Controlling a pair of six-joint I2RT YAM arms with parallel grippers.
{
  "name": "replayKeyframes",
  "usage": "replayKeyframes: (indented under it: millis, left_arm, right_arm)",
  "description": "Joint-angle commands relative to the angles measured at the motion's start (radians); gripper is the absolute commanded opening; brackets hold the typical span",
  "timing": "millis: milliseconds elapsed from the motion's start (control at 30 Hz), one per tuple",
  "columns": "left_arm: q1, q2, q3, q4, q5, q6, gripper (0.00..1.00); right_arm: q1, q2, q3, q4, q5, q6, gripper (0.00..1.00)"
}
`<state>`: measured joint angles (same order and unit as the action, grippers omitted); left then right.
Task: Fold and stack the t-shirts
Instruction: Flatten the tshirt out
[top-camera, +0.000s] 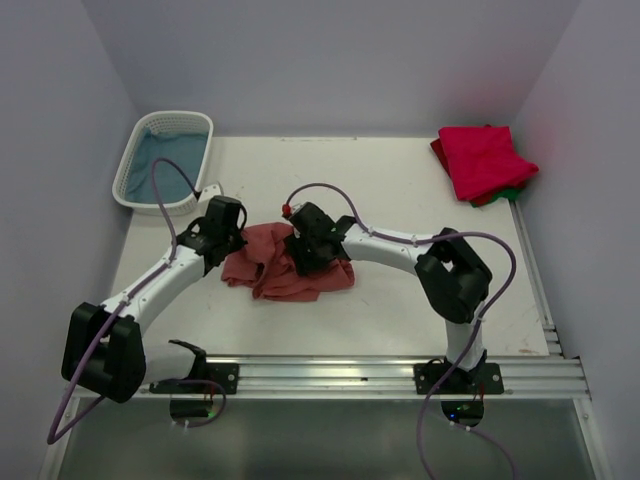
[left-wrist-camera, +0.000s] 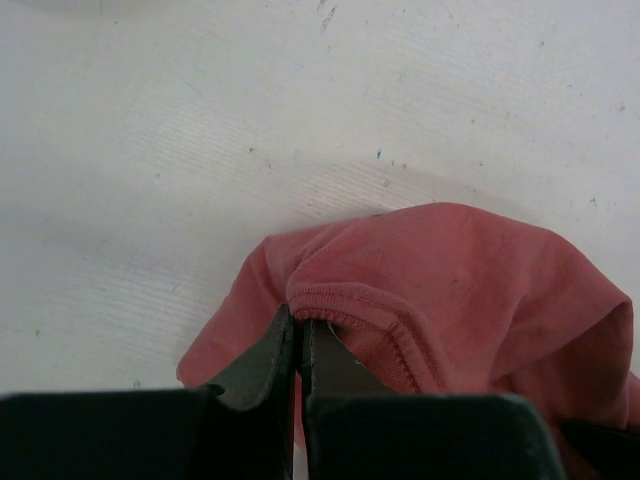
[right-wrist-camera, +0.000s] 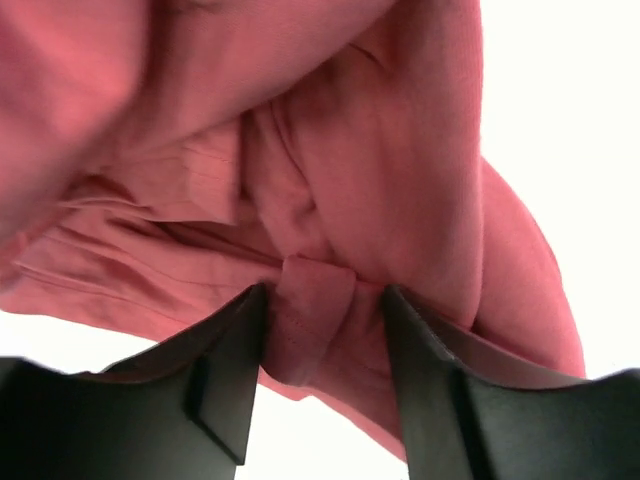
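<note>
Top external: we saw the salmon shirt crumpled in a heap mid-table, between the two arms. Left tool sat at the heap's left edge. Right tool was on the heap's right half, pointing down into the cloth. Crimson shirt lay folded at the table's far right corner, on top of the green shirt; only a green edge showed at its near right side. Basket stood at the far left corner with bluish cloth inside, well apart from the heap.

Left wrist: left tool had its jaws together, clamped on the salmon shirt's stitched hem. The rest of the cloth humped up to the right of the tips, with scuffed white table surface beyond and to the left.

Right wrist: right tool had its jaws apart, straddling a bunched fold of the salmon shirt. The finger on the left of that view touched the fold. On the other side we couldn't tell if there was contact. Cloth filled most of the view above the fingers.
</note>
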<state>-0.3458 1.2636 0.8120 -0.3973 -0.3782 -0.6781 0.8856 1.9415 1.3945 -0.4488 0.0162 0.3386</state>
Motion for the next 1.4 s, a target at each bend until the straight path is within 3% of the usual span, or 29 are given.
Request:
replayKeyframes:
  millis: [0,133,267,333,500,633,900,1133,1200,1233,1267,1367]
  left_arm:
    - [0.016,-0.024,-0.017,0.052,0.015,0.026,0.00]
    - [0.021,-0.026,-0.022,0.055,0.019,0.025,0.00]
    - [0.021,-0.027,-0.027,0.057,0.024,0.028,0.00]
    - [0.021,-0.026,-0.031,0.057,0.027,0.026,0.00]
    - [0.025,-0.038,-0.031,0.041,0.019,0.032,0.00]
    - [0.054,-0.078,-0.025,0.009,0.028,0.043,0.00]
    - [0.082,-0.164,0.009,-0.121,0.015,0.051,0.00]
    - [0.100,-0.219,0.024,-0.233,0.070,0.048,0.00]
    - [0.102,-0.256,0.042,-0.264,0.090,0.029,0.18]
    - [0.102,-0.289,0.052,-0.273,0.104,0.022,0.32]
    - [0.102,-0.303,0.067,-0.282,0.114,0.015,0.64]
    - [0.102,-0.316,0.104,-0.311,0.150,0.011,0.95]
  right_arm:
    - [0.006,-0.049,-0.043,-0.007,0.021,0.022,0.50]
    - [0.006,-0.042,-0.074,0.009,0.013,0.033,0.23]
    - [0.007,-0.076,-0.092,0.013,0.025,0.037,0.12]
    - [0.007,-0.104,-0.094,0.006,0.047,0.036,0.01]
    - [0.006,-0.226,-0.080,-0.114,0.174,0.008,0.00]
    - [-0.013,-0.404,-0.092,-0.235,0.432,-0.007,0.00]
    - [-0.085,-0.692,-0.143,-0.607,0.772,0.108,0.00]
    - [-0.086,-0.785,-0.175,-0.749,0.860,0.204,0.00]
    - [-0.088,-0.791,-0.180,-0.766,0.870,0.212,0.00]
    - [-0.088,-0.797,-0.183,-0.765,0.867,0.212,0.00]
    - [-0.088,-0.800,-0.186,-0.760,0.864,0.208,0.00]
    - [-0.089,-0.797,-0.204,-0.726,0.858,0.197,0.00]
